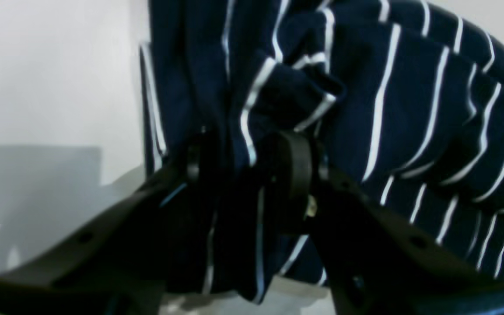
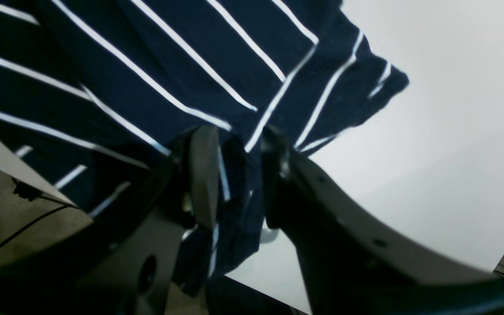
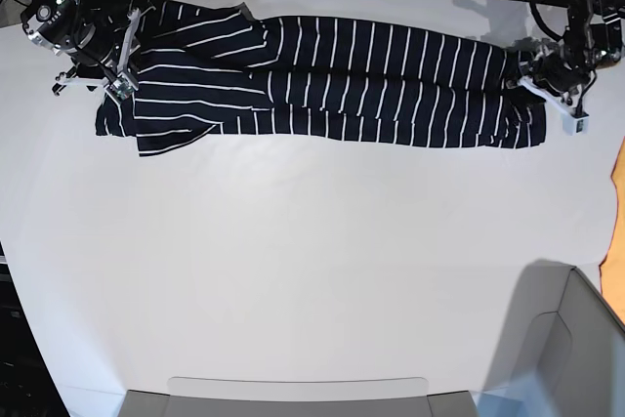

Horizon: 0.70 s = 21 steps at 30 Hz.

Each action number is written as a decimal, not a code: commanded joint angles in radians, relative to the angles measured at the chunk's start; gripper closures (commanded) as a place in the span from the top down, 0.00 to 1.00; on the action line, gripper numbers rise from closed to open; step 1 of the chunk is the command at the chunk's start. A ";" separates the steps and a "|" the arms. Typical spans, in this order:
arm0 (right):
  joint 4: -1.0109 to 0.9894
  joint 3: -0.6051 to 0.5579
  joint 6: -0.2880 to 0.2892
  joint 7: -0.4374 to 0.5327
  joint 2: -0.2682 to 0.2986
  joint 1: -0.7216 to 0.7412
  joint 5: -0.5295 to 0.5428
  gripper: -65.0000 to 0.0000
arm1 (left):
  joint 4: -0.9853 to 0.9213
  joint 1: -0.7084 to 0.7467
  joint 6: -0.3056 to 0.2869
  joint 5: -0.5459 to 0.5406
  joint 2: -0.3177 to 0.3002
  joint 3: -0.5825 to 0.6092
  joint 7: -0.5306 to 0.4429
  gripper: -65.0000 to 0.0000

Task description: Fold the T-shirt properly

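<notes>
The dark navy T-shirt (image 3: 332, 80) with thin white stripes lies stretched out as a long band across the far part of the white table (image 3: 293, 261). My left gripper (image 3: 532, 83) is shut on the shirt's right end; in the left wrist view its gripper (image 1: 252, 175) pinches bunched striped fabric (image 1: 409, 109). My right gripper (image 3: 119, 80) is shut on the shirt's left end by the sleeve; in the right wrist view its gripper (image 2: 234, 175) clamps a fold of the shirt (image 2: 147, 65), lifted a little off the table.
A plain orange cloth (image 3: 618, 231) shows at the right edge. A grey bin (image 3: 557, 358) stands at the front right and a grey tray edge (image 3: 293, 397) at the front. Cables (image 2: 11, 214) hang past the table's left edge.
</notes>
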 commanded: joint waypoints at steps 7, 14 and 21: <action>0.014 0.007 0.001 0.013 0.011 0.016 0.005 0.27 | 0.083 0.008 -0.009 -0.006 -0.033 -0.135 0.001 0.35; 0.014 0.007 0.001 0.013 0.013 0.016 0.005 0.27 | 0.085 0.012 -0.006 0.037 -0.063 -0.132 -0.071 0.44; 0.014 0.007 0.001 0.013 0.014 0.016 0.008 0.27 | 0.039 -0.009 -0.010 0.207 -0.074 -0.066 -0.076 0.50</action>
